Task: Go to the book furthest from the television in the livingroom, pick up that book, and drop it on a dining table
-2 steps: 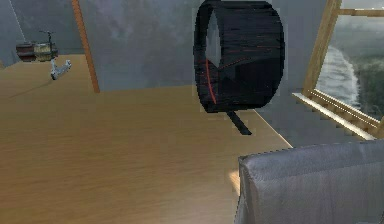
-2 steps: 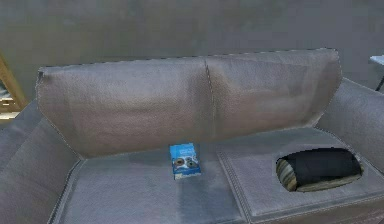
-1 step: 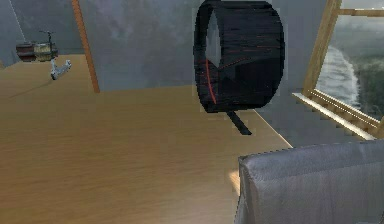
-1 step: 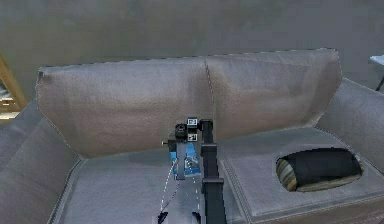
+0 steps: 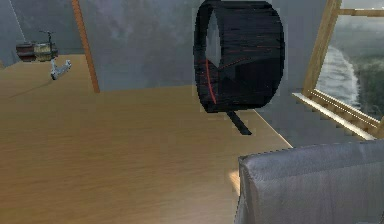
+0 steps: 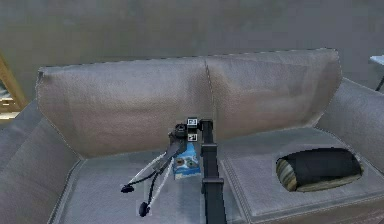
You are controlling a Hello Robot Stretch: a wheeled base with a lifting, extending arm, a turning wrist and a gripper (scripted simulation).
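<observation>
On the grey sofa's seat (image 6: 110, 185) in the arm side view lies a small blue and white thing (image 6: 184, 162), perhaps the book, right beside the arm's white marker squares (image 6: 191, 127). The dark arm bar (image 6: 211, 190) rises from the bottom edge. My gripper (image 6: 137, 198) reaches down to the left from it, its thin fingers (image 6: 150, 170) over the seat cushion. With the blue thing lying on the seat by the gripper's body, I cannot tell whether the gripper holds anything.
A dark rounded cushion (image 6: 318, 168) lies on the sofa's right seat. In the forward view a big black drum-shaped object (image 5: 240, 55) stands ahead on the wood floor (image 5: 110, 150), with a window (image 5: 350, 60) at right, the sofa's arm (image 5: 310, 185) at lower right and a wooden post (image 5: 86, 45) at left.
</observation>
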